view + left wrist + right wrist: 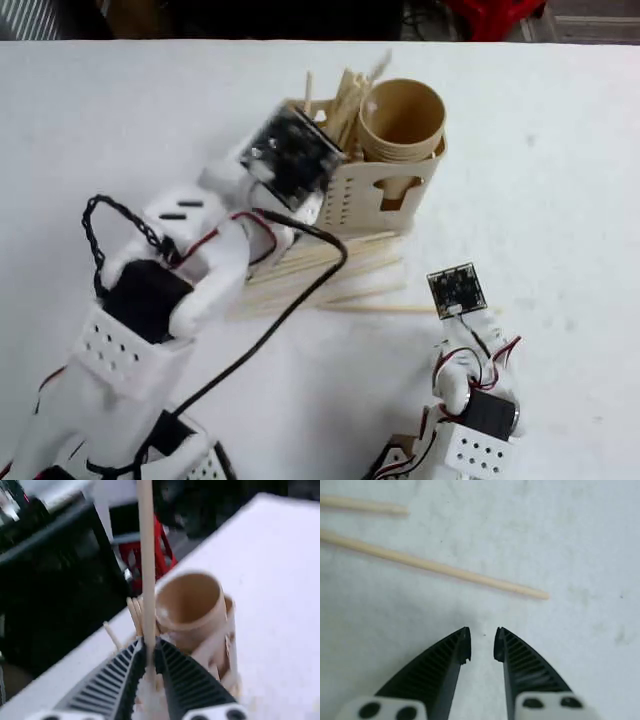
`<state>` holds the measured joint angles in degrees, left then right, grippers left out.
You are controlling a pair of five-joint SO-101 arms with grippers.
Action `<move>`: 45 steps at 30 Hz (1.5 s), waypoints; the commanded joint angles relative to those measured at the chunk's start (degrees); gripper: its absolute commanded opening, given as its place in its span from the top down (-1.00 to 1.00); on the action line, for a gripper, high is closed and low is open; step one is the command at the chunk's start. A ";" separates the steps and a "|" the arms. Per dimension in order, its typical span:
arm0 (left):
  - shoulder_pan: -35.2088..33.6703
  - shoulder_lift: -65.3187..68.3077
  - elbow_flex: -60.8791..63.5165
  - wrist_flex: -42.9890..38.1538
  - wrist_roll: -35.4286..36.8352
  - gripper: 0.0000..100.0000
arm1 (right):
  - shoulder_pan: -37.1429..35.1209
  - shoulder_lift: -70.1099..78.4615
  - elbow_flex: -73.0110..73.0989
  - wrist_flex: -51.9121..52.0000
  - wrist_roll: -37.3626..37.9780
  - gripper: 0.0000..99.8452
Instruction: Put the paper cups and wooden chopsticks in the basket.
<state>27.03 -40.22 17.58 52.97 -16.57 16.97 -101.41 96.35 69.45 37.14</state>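
A plastic basket at the table's far middle holds stacked paper cups and several upright chopsticks. In the left wrist view my left gripper is shut on one wooden chopstick, held upright just beside the paper cup over the basket. A pile of loose chopsticks lies on the table against the basket's near side. My right gripper hovers open over the table, a short way from two chopsticks, with nothing between its fingers.
The left arm stretches from the near left corner up to the basket, with a black cable trailing beside it. The right arm stands at the near right. White table lies bare to the right of the basket.
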 commanded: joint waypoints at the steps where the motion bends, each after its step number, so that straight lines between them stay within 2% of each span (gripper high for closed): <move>1: 0.22 -1.45 3.52 -30.68 6.07 0.95 | -0.40 -0.22 0.62 -1.27 0.09 0.81; 3: 0.22 -0.57 5.27 -38.07 6.68 0.95 | -0.40 -0.22 0.62 -1.27 0.09 0.81; 4: 0.13 0.75 5.36 -39.30 6.77 0.95 | -0.40 -0.22 0.62 -1.27 0.09 0.81; 10: -5.05 15.96 -1.05 -39.03 7.12 0.95 | -0.40 -0.22 0.62 -1.27 0.09 0.81; 14: -8.13 23.08 -7.30 -32.09 14.59 0.90 | -0.40 -0.13 0.62 -1.27 0.09 0.81; 18: -9.63 23.87 -10.46 -23.56 21.19 0.59 | -0.40 -0.13 0.62 -1.27 0.09 0.81; 20: -9.71 23.78 -11.52 -19.87 21.63 0.52 | -0.40 -0.22 0.62 -1.27 0.00 0.81; 24: -9.10 23.78 -15.65 -10.11 16.62 0.63 | -0.13 -0.22 0.62 -1.01 -0.09 0.81; 26: -7.78 23.78 -18.55 -2.20 11.96 0.74 | 1.63 -0.40 0.53 -0.22 0.00 0.81; 28: -5.49 23.78 -21.71 7.74 5.63 0.83 | 5.14 -0.40 0.53 -0.40 0.35 0.84; 30: -1.80 23.87 -23.82 16.88 0.44 0.89 | 8.92 -0.40 0.53 -0.13 5.54 0.92; 32: 1.63 23.96 -24.09 24.62 -2.46 0.87 | 13.14 -0.40 0.53 -0.04 11.25 0.97; 36: 8.22 24.31 -23.91 35.96 -7.21 0.84 | 21.76 -0.40 0.53 -0.40 13.01 0.94; 39: 11.74 24.48 -18.73 35.78 -11.08 0.83 | 25.45 -0.40 0.53 -0.04 16.00 0.94; 45: 11.12 29.85 -3.25 19.78 -16.18 0.70 | 28.00 -0.40 0.53 1.36 18.64 0.94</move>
<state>38.46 -14.64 7.91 82.51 -29.93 44.13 -101.41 96.35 69.71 54.37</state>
